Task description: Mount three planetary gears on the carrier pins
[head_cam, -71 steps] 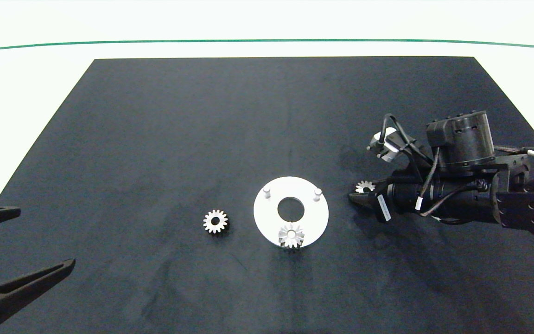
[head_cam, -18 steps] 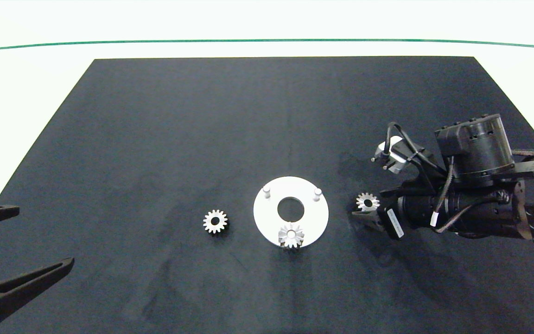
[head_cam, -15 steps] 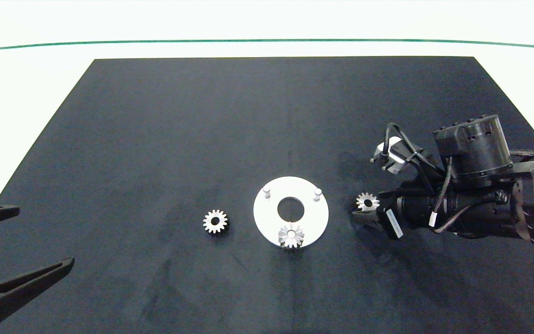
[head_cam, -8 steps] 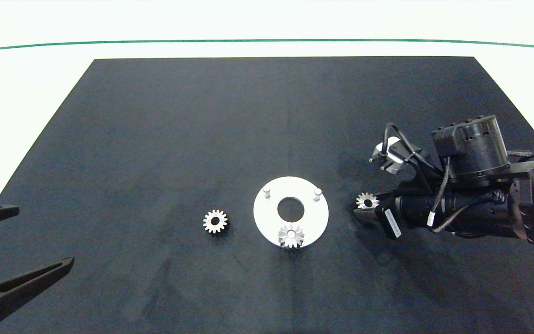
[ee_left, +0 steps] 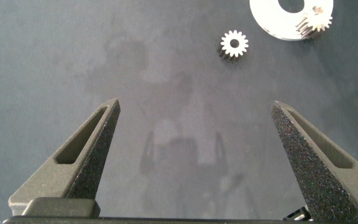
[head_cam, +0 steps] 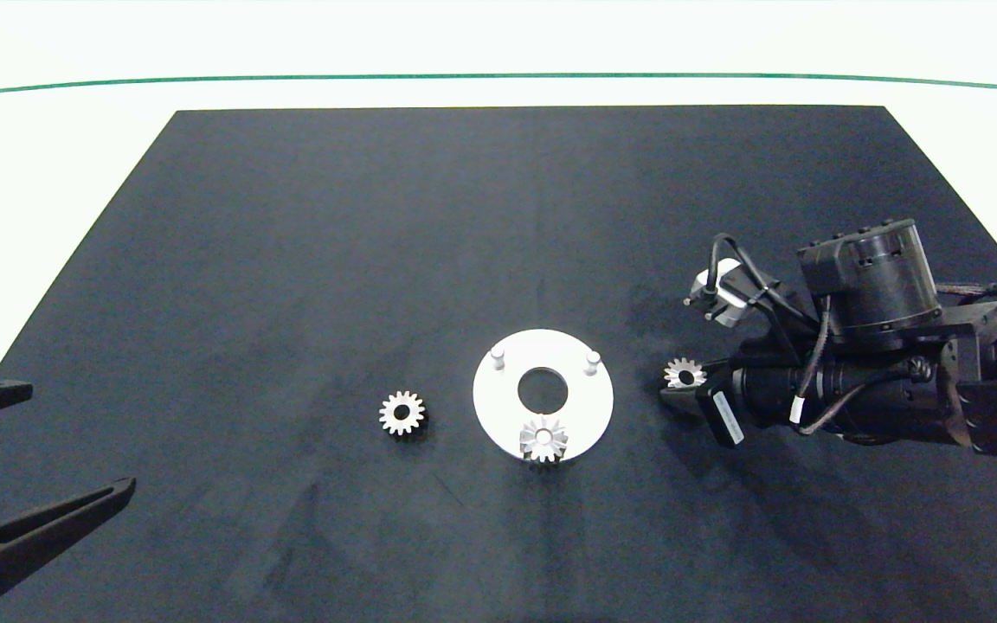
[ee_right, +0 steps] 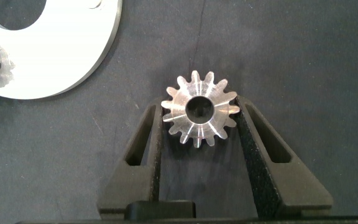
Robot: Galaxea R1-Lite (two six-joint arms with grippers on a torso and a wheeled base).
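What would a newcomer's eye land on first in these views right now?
Probably the right gripper, its fingers closed against a silver gear on the black mat, just right of the white disc. Next, that disc carries one gear on its near pin, with two pins bare.

— What covers the pale white counter point(head_cam: 498, 43)?
— A large black rectangular mat point(head_cam: 464, 225), with a thin green line point(head_cam: 291, 81) running across the counter beyond it, toward twelve o'clock.
— And on the mat?
— A flat white round disc with a big centre hole point(head_cam: 585, 407). At the disc's nine o'clock, apart from it, lies a small silver metal spur gear point(head_cam: 402, 413). At three o'clock, near its rim, lies a second identical gear point(head_cam: 685, 374).
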